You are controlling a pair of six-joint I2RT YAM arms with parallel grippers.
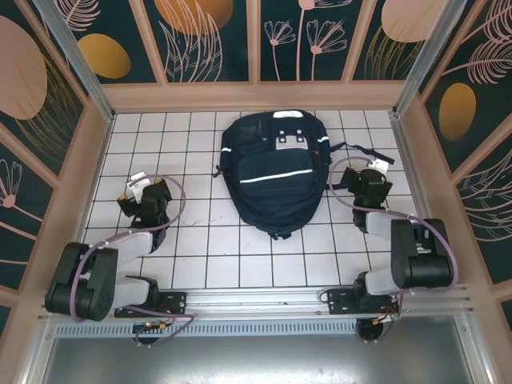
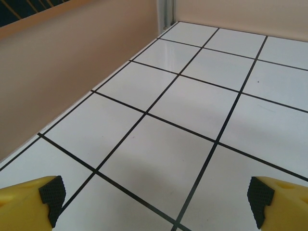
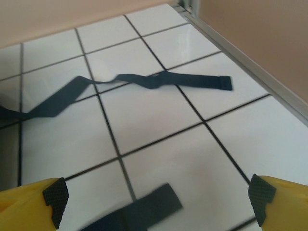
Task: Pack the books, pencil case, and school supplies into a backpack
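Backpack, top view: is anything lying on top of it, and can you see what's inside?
Nothing lies on the backpack; its front faces up. One strap trails over the tiled table. The inside is covered by fabric, so any contents cannot be seen.

floor: white tiles, black grid | walls: tan (floral panels above)

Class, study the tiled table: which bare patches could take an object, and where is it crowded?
Bare: the tiles between the left wall and the backpack, beyond the left gripper; also the strip between the backpack and the arm bases. Crowded: right of the backpack, where its loose strap trails by the right gripper.
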